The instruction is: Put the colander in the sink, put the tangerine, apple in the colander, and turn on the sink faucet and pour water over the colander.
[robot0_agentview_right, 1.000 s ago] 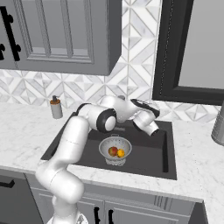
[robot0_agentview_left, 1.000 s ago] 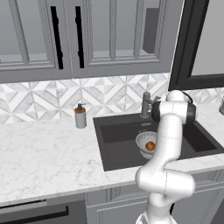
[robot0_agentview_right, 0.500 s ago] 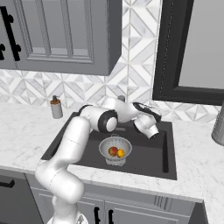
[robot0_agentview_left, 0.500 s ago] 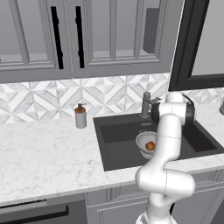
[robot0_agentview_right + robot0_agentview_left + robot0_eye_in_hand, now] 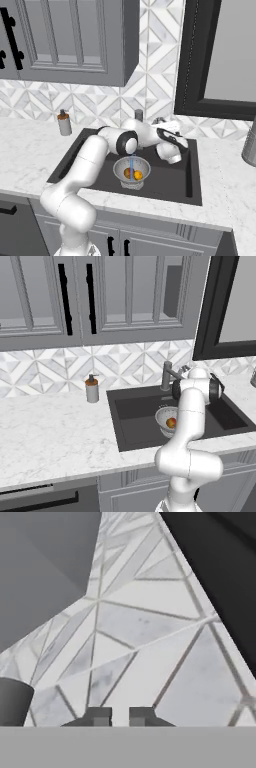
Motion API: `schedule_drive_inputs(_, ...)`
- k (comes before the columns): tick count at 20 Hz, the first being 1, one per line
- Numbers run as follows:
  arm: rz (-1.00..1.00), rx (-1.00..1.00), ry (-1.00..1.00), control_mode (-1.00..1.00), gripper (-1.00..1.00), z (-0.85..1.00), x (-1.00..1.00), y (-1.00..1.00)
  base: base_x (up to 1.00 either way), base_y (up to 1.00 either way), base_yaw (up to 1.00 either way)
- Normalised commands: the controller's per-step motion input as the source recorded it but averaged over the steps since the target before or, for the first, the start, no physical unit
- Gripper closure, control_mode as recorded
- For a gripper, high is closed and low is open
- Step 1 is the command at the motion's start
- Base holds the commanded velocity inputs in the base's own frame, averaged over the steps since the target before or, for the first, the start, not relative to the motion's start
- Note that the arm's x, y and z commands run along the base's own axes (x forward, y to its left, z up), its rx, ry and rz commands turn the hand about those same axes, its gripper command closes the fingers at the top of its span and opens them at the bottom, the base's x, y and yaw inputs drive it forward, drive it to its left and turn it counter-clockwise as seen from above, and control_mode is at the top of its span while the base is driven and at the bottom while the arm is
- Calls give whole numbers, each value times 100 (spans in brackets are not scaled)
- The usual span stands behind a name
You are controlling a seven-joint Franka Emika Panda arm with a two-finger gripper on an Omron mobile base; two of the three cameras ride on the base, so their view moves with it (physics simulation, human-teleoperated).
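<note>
Your round silver-grey perforated colander (image 5: 131, 172) sits mid-basin in the dark grey rectangular sink (image 5: 170, 185), holding the orange tangerine (image 5: 138, 175) and red-green apple (image 5: 128, 173), water streaming in. Gripper (image 5: 120, 716), jaws narrow and empty, faces tile. Faucet step's running; next, probably just hold.

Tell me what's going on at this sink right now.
The colander sits in the sink with the apple and the tangerine inside it. A thin stream of water falls into the colander, so the sink faucet appears to be on. The white arm reaches over the basin with its hand up by the faucet, and the gripper points at the tiled backsplash, fingers close together with nothing visible between them.
</note>
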Motion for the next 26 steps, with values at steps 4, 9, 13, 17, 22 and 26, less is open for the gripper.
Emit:
schedule_drive_inputs(4,-32,3,-1,-100,100,-4,40,-100,0,0,0)
schedule_drive_inputs(9,0,20,-64,-100,100,98,-100,-43,0,0,0)
schedule_drive_inputs(13,0,22,-68,-100,100,89,-100,-24,0,0,0)
schedule_drive_inputs(17,0,15,-64,-100,100,64,-100,-13,0,0,0)
schedule_drive_inputs(22,0,12,-62,-100,100,67,-100,-14,0,0,0)
schedule_drive_inputs(26,0,7,-73,-100,100,74,-100,-11,0,0,0)
